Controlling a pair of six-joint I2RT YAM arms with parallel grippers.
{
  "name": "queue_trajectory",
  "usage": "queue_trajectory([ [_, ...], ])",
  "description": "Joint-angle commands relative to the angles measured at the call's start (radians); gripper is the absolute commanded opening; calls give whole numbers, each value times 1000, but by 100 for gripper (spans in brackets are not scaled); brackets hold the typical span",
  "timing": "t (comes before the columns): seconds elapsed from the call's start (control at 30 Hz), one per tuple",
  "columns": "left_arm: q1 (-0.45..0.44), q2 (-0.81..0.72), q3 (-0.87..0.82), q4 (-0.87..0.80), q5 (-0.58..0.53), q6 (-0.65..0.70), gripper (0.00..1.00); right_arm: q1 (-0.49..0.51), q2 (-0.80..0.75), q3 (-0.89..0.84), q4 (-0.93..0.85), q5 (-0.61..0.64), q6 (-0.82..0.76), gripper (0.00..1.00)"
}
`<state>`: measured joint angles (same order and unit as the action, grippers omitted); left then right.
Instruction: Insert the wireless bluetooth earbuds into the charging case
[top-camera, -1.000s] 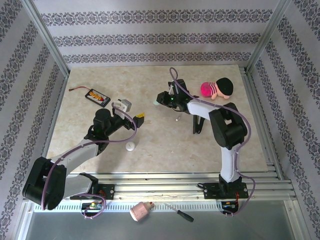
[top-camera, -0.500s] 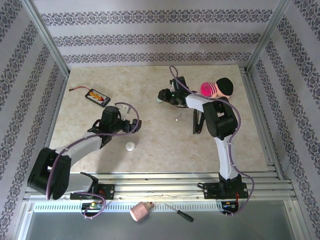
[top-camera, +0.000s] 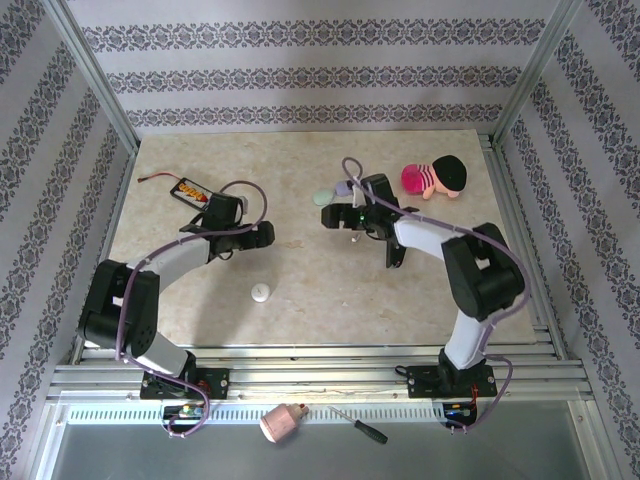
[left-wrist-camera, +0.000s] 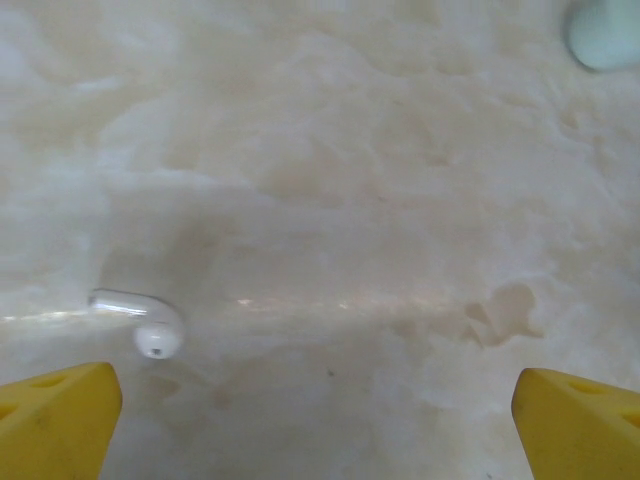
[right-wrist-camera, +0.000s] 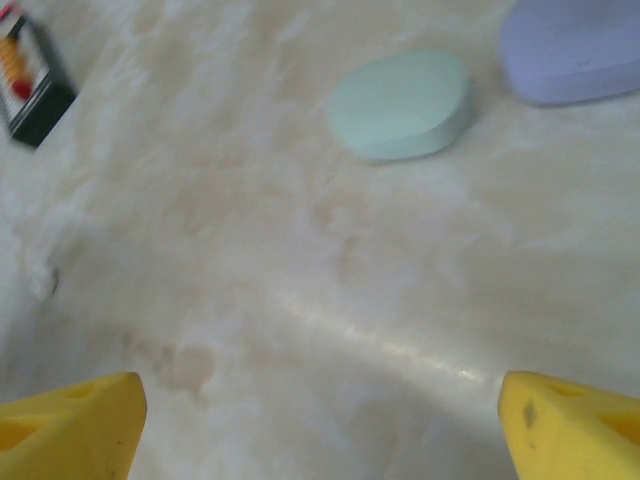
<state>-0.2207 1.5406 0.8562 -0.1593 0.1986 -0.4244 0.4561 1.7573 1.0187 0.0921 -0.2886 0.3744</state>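
White earbud (left-wrist-camera: 140, 320), apart from mint case (right-wrist-camera: 400, 105): tiny, probably light, slick; pinch the bulb. Left hand (left-wrist-camera: 318, 405), right hand (right-wrist-camera: 318, 400) open, empty.

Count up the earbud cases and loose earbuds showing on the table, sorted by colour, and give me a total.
Mint case: 1
Lilac case: 1
White case: 1
White earbud: 2
Total: 5
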Motion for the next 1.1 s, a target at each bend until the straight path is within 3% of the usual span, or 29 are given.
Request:
queue_trajectory([
  [0.0,42,-9,15,-36,46,-104,99,107,-89,-106,44,115,-154,93],
  [0.27,119,-101,-58,45,24,-169,99,371,-109,-217,141,119,-357,96],
  [0.5,164,-165,-84,12,9,-163,99,527,47,-85,108,163,-484,95],
  [0.93,199,-205,-124,23,24,-151,99,582,215,118,5,111,-600,89],
  [1.07,202,-210,-135,38,39,-143,99,580,252,162,-24,113,-608,82],
])
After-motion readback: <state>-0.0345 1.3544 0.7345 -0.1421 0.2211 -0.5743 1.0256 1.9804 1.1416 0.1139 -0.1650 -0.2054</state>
